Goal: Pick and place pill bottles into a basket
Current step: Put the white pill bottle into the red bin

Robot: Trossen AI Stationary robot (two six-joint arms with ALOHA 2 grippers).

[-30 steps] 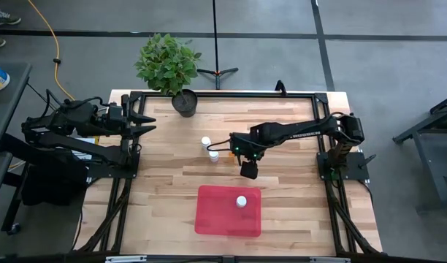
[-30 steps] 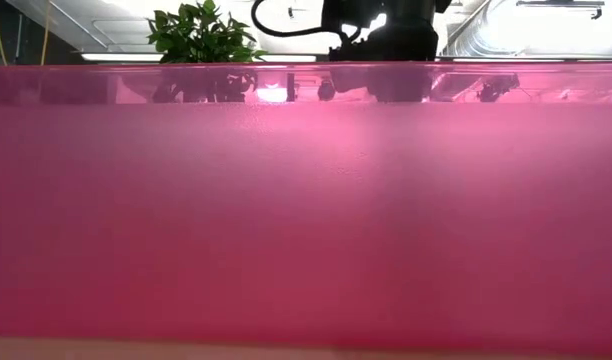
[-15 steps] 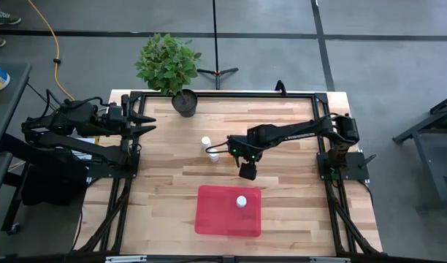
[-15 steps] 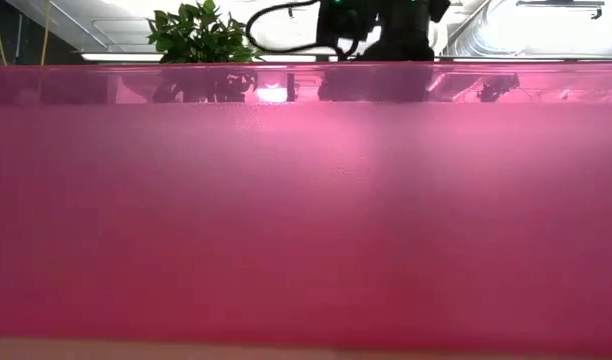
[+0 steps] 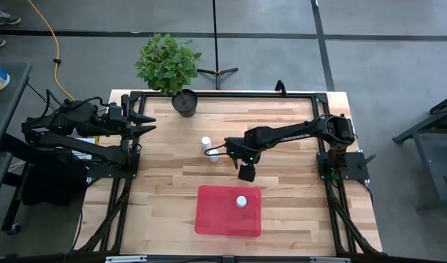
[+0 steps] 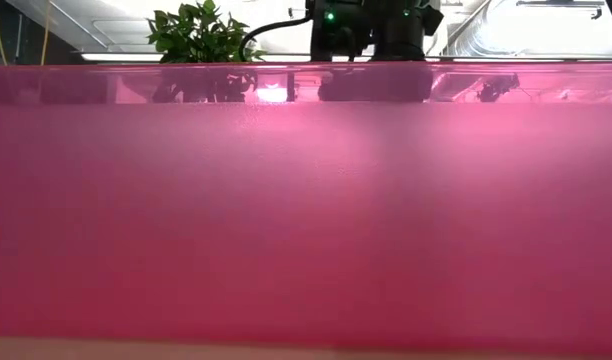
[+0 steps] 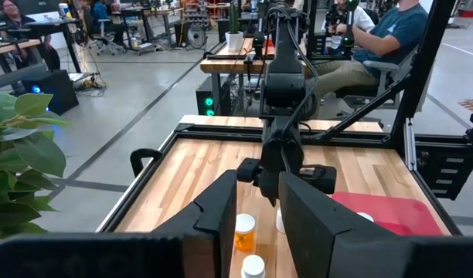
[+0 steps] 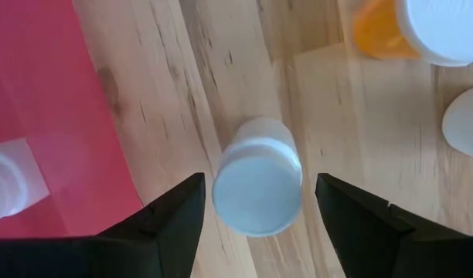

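The right hand [image 8: 258,193] hangs over the tabletop [image 8: 329,139] with its fingers spread, one on each side of a white bottle [image 8: 257,185] that stands upright just beside the tray [image 8: 43,100]. Nothing is pinched yet. The cap sits roughly midway between the fingers, but if the hand drops off centre, a fingertip could land on the cap and tip the bottle. It could then roll toward the tray's edge. Closing too high would likely catch only the cap, and the bottle might slip out on the lift.

One bottle [image 8: 5,185] already lies in the tray. On the other side an orange bottle [image 8: 383,31] and another white cap [image 8: 468,123] stand near; a wide swing could knock them over.

From above, the arm and wrist cover the target bottle, so whether the fingertips have reached its body cannot be told. The low view is filled by the tray wall [image 6: 306,220], which hides every bottle. How many bottles remain on the tabletop cannot be counted with certainty.

Far off at the tabletop's left edge waits the left hand [image 5: 143,124], fingers partly open and holding nothing.
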